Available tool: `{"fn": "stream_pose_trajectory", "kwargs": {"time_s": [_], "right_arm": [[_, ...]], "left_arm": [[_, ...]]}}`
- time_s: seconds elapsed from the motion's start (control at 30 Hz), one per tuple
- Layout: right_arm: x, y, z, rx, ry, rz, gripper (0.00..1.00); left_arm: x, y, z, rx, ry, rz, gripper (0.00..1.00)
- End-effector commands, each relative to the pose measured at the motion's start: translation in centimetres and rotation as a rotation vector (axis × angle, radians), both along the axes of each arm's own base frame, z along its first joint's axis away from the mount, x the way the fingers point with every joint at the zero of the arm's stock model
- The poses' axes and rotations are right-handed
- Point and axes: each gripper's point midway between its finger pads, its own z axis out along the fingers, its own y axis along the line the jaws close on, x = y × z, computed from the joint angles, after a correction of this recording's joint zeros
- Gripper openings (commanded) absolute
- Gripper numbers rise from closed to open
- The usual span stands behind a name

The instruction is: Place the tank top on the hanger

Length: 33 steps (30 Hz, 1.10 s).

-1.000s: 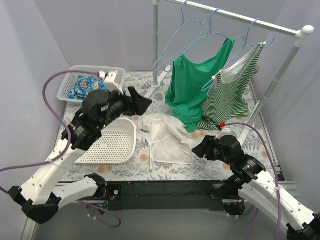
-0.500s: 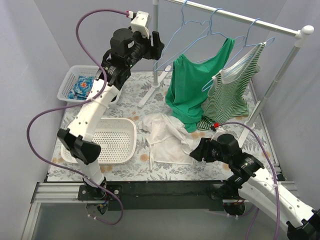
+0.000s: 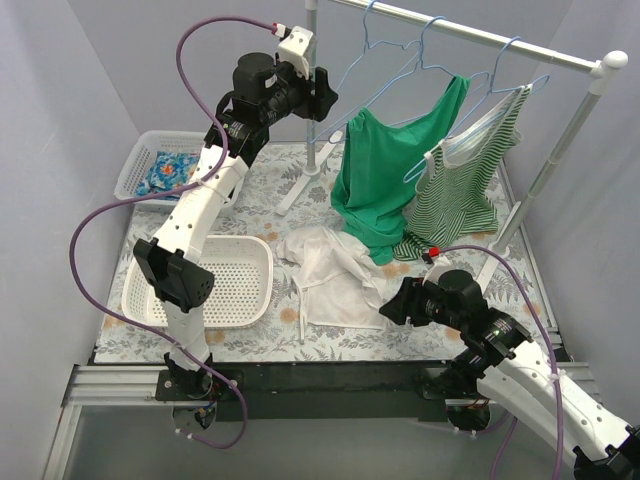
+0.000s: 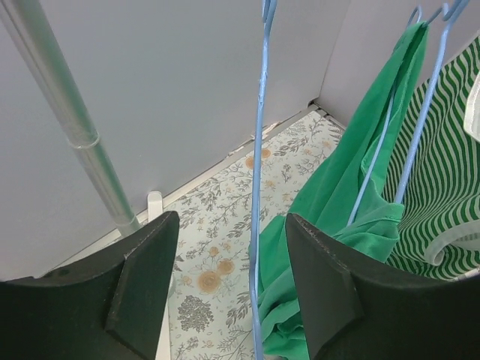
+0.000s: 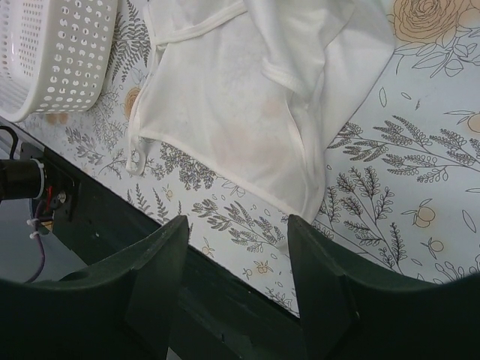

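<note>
left gripper point(image 4: 229, 225) fingers spread wide, with the blue wire of the hanger point(image 4: 259, 120) hanging in the gap between them, touching neither. right gripper point(image 5: 236, 225) fingers spread too, holding nothing; the tank top point(image 5: 225, 97) lies crumpled on the floral table point(image 5: 390, 165) just beyond them, near a white basket point(image 5: 52, 52).

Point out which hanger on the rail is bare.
The leftmost hanger, just ahead of the open left gripper; the other two carry the green top and the striped top.

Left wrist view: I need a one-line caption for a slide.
Open left fingers frame a bare blue hanger; a green top and a striped top hang beside it.
</note>
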Motion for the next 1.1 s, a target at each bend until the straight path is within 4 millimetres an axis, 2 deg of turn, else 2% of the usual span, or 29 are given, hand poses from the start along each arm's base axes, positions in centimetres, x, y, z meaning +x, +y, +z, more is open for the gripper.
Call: {"fn": "stream_pose_trajectory", "kwargs": {"time_s": [0.0, 0.2, 0.3, 0.43, 0.53, 0.63, 0.67, 0.73, 0.83, 1.0, 1.07], "right_arm": [[0.0, 0.2, 0.1, 0.0, -0.023, 0.023, 0.63], [-0.1, 0.1, -0.2, 0.001, -0.021, 0.02, 0.62], [-0.1, -0.1, -0.1, 0.001, -0.03, 0.012, 0.62], [-0.1, -0.3, -0.2, -0.005, -0.032, 0.005, 0.59], [0.0, -0.5, -0.3, -0.011, -0.034, -0.007, 0.57], [0.2, -0.6, -0.2, -0.013, -0.041, -0.015, 0.56], [0.3, -0.6, -0.1, -0.013, -0.043, -0.017, 0.55], [0.3, -0.6, 0.1, -0.015, -0.049, -0.019, 0.53], [0.6, -0.6, 0.8, -0.012, -0.066, -0.022, 0.48], [1.1, -1.1, 1.8, -0.034, -0.103, -0.038, 0.45], [1.2, -1.2, 2.2, -0.036, -0.114, -0.046, 0.45]], "left_arm": [[-1.1, -0.3, 1.9, -0.03, -0.044, -0.046, 0.57], [0.0, -0.8, -0.5, -0.032, -0.009, -0.039, 0.52], [0.1, -1.1, -0.7, -0.046, -0.024, -0.051, 0.5], [-0.2, -1.7, -0.6, -0.066, -0.023, -0.075, 0.42], [-0.6, -2.0, -0.6, -0.07, -0.035, -0.082, 0.31], [-0.8, -2.6, -0.6, -0.062, -0.051, -0.093, 0.14], [-0.8, -2.8, -0.7, -0.059, -0.052, -0.088, 0.05], [-0.7, -2.9, -0.5, -0.057, -0.061, -0.081, 0.0], [-0.6, -2.8, 0.5, -0.073, -0.092, -0.061, 0.0], [-1.4, -2.0, 4.1, -0.121, -0.173, -0.038, 0.0], [-1.8, -1.7, 4.9, -0.128, -0.183, -0.032, 0.0]]}}
